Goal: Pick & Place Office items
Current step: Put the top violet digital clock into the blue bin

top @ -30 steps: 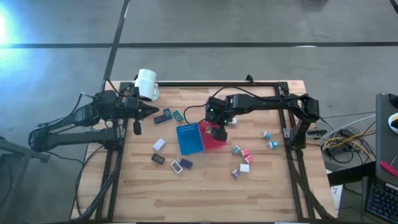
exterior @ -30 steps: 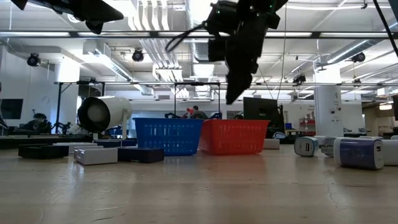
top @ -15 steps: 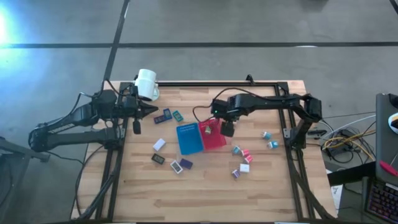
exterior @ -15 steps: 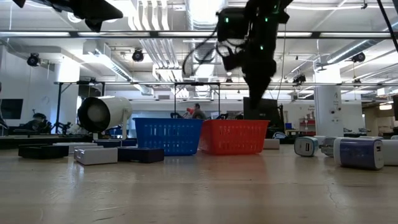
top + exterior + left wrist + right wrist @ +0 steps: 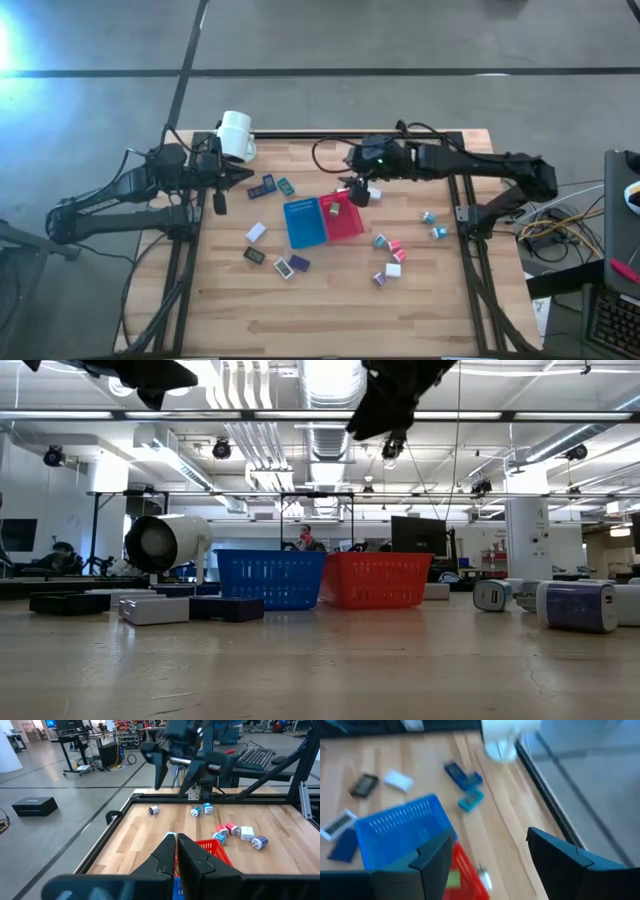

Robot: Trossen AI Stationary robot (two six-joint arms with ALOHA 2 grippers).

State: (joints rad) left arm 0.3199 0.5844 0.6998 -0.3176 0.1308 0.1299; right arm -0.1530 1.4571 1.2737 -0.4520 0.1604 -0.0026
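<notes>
Your right gripper [image 5: 358, 192] hovers spread and empty at the red tray's [image 5: 345, 222] one o'clock; left gripper [image 5: 245, 177] pressed together.

The table [image 5: 330, 300] is pale wood planks (smooth, a bit shiny). The blue tray [image 5: 304, 222] and red tray [image 5: 345, 222] look like slotted plastic.

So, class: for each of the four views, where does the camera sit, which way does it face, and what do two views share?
High: overhead, straight down; both arms, right gripper open above the red tray.
Low: table height, level; blue tray beside red.
Left wrist: past shut fingers toward the right arm.
Right wrist: over open fingers at the white mug.
Shared: all four views show the red tray.
</notes>
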